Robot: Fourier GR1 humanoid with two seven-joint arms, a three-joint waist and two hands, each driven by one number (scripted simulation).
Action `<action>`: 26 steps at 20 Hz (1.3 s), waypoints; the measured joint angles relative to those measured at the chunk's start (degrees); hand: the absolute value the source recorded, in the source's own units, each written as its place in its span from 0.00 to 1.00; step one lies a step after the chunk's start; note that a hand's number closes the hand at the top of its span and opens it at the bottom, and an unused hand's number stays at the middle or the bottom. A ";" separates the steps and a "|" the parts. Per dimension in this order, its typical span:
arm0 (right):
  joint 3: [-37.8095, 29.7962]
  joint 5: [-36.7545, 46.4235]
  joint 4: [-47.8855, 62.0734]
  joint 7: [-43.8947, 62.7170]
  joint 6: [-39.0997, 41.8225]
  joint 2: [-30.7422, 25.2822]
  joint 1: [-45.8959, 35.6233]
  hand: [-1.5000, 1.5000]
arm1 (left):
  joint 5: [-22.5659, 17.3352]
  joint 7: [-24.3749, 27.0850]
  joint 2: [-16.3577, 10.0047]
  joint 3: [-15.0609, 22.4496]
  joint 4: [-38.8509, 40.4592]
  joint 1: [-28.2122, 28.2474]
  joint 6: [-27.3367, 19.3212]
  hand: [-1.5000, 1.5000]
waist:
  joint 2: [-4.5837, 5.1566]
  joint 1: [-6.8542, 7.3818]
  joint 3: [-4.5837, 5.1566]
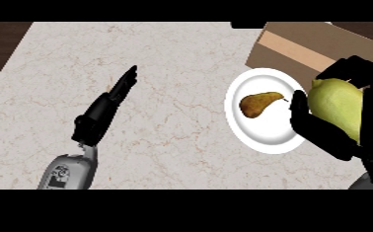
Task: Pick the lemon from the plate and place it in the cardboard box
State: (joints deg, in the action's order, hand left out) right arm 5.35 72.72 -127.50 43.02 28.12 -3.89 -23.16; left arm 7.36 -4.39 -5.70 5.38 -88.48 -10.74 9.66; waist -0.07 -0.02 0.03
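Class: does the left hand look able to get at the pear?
Probably yes: nothing stands between the left hand and the pear; the right hand holds the lemon at the plate's right edge.

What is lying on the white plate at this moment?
Only a brown pear-shaped fruit lies on the plate. The right hand, curled round the lemon, covers the plate's right rim.

Place: kitchen, by all signs. Wide countertop of pale stone, marble-like, thin brown veins over whole surface. White round plate lies on it at right, brown pear-shaped fruit on plate. Yellow-green lemon just beside plate, at right edge of view. Brown cardboard box behind plate. Dark wood-coloured strip beyond counter edge, at top left.
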 measured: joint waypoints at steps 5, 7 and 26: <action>-7.93 -3.20 5.09 -0.78 0.39 -2.90 -6.67 1.00 | 0.23 -1.50 0.80 0.29 -1.10 0.02 0.01 0.50 | 0.04 0.14 -0.01; -9.82 -4.12 8.06 -1.37 -0.77 -3.78 -8.63 1.00 | 0.66 -1.01 1.09 0.31 -0.61 -0.07 -0.18 0.50 | 0.06 0.17 -0.01; -21.00 -7.59 46.13 -14.08 -19.02 -16.18 -20.05 1.00 | 0.85 -0.61 1.18 -1.72 1.72 -2.46 0.94 0.50 | 0.25 0.49 -0.03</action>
State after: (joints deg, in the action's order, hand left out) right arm -15.65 65.13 -81.37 28.94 9.09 -20.07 -43.22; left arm 8.21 -5.01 -4.52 3.66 -86.76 -13.20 10.61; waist 0.18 0.47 0.00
